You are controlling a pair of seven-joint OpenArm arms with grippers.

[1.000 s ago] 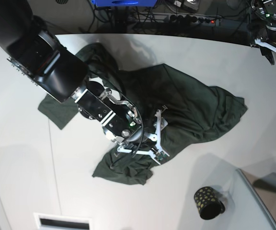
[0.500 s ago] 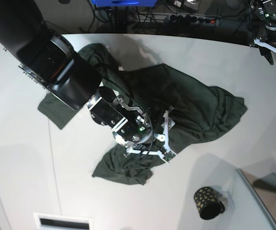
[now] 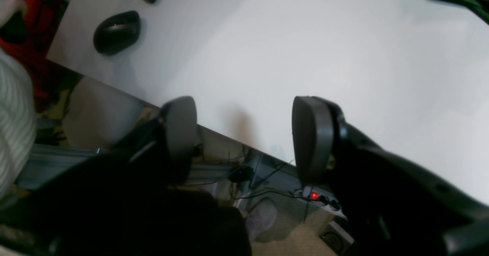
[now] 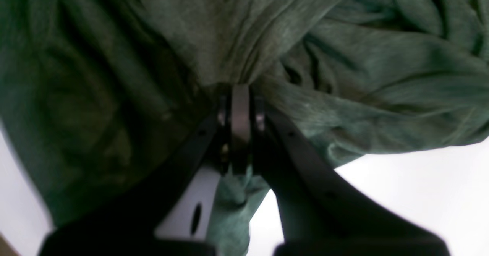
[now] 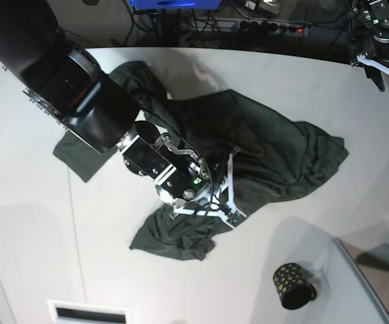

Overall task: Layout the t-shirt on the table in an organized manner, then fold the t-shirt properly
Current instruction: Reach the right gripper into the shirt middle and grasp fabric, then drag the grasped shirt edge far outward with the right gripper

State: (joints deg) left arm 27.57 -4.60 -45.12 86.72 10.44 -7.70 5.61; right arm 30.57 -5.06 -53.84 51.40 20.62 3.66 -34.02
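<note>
1. Your right gripper (image 5: 234,202) is clenched on a bunched fold of the t-shirt (image 5: 275,152).
2. The t-shirt lies crumpled mid-table (image 5: 32,229).
3. Your left gripper (image 3: 244,141) hangs released over the table's far right edge.

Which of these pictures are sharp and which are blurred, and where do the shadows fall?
Base view: sharp, with a soft shadow of the arm on the table behind the t-shirt. Right wrist view: the cloth is a little soft, the fingers nearest the lens are dark. Left wrist view: dark fingers blurred, the table bright and washed out.
</note>
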